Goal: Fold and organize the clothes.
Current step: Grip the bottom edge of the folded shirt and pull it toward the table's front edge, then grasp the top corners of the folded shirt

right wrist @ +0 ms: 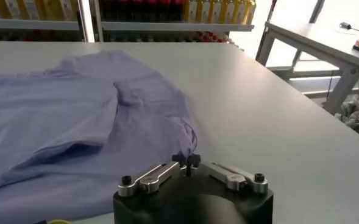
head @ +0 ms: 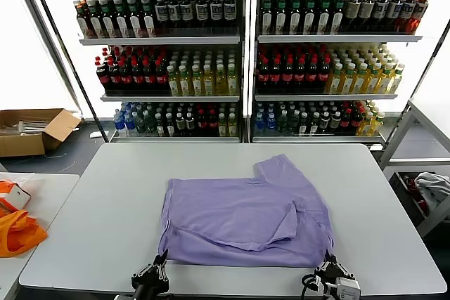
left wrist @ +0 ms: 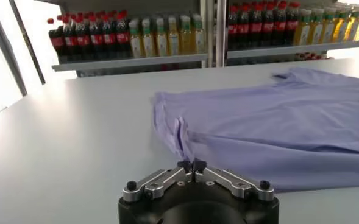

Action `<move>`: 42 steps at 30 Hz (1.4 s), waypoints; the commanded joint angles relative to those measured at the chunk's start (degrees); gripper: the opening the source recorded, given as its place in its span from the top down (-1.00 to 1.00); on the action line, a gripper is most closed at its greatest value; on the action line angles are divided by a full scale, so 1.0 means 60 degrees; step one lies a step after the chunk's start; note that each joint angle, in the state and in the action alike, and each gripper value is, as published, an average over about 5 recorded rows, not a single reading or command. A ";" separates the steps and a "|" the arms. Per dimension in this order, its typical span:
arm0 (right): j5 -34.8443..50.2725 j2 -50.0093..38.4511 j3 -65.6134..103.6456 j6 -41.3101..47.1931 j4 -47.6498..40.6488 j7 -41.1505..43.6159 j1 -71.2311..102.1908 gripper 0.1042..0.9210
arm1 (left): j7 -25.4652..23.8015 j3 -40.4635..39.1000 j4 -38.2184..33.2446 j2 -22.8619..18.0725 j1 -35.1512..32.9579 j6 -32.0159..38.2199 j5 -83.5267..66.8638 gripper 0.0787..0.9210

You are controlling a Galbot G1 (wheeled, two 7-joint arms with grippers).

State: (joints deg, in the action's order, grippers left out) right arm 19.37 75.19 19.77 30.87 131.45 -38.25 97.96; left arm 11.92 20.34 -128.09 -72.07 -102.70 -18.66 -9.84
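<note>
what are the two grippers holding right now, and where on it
Both sit at the near hem of the T-shirt: left gripper at its left corner, right gripper at its right. Whether either pinches the fabric cannot be told.

The left gripper (head: 157,263) is sitting low at the robot's near left, its fingertips (left wrist: 192,165) pressed together. The right gripper (head: 329,266) is sitting level with it, well apart on the near right, its fingertips (right wrist: 186,159) likewise meeting.
</note>
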 commanded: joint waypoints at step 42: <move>-0.0267 -0.2376 -0.2405 0.0389 -0.7219 0.5358 -1.0170 -0.76 | -0.2046 -0.1210 0.6049 0.1991 0.8490 -0.1225 -0.1864 -0.77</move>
State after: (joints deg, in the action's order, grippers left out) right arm 18.27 60.74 13.84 31.63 103.72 -7.89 52.14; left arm -1.65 17.83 -113.71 -64.23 -69.20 -22.52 -18.45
